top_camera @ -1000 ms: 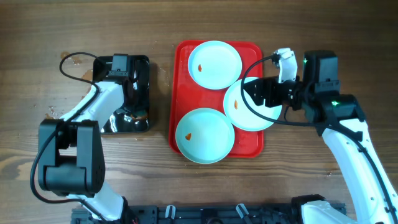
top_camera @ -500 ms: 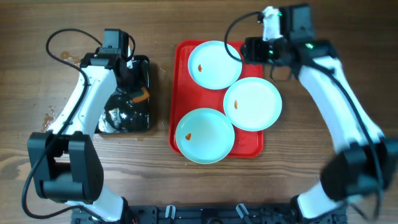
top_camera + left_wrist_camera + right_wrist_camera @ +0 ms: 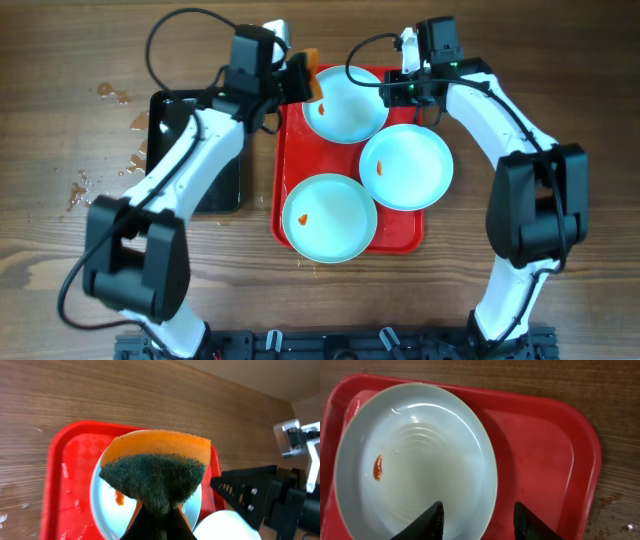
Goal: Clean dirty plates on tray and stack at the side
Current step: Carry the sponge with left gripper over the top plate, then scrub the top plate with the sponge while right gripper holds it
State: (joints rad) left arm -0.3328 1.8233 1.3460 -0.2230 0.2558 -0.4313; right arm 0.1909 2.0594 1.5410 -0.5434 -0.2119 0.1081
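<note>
Three pale blue plates lie on the red tray (image 3: 290,160): a far plate (image 3: 345,105) with an orange-red smear, a right plate (image 3: 406,167) and a near plate (image 3: 329,217), each smeared. My left gripper (image 3: 305,78) is shut on an orange and dark green sponge (image 3: 155,472) above the far plate's left edge. My right gripper (image 3: 392,90) is open, its fingers (image 3: 479,516) straddling the far plate's right rim (image 3: 490,475).
A black tray (image 3: 195,150) sits left of the red tray. Small wet spots (image 3: 110,95) mark the wood at the far left. Bare wooden table lies right of the red tray.
My left gripper lifted the sponge out of the black tray and carried it right to the far plate. My right gripper moved left and down to the far plate's rim.
</note>
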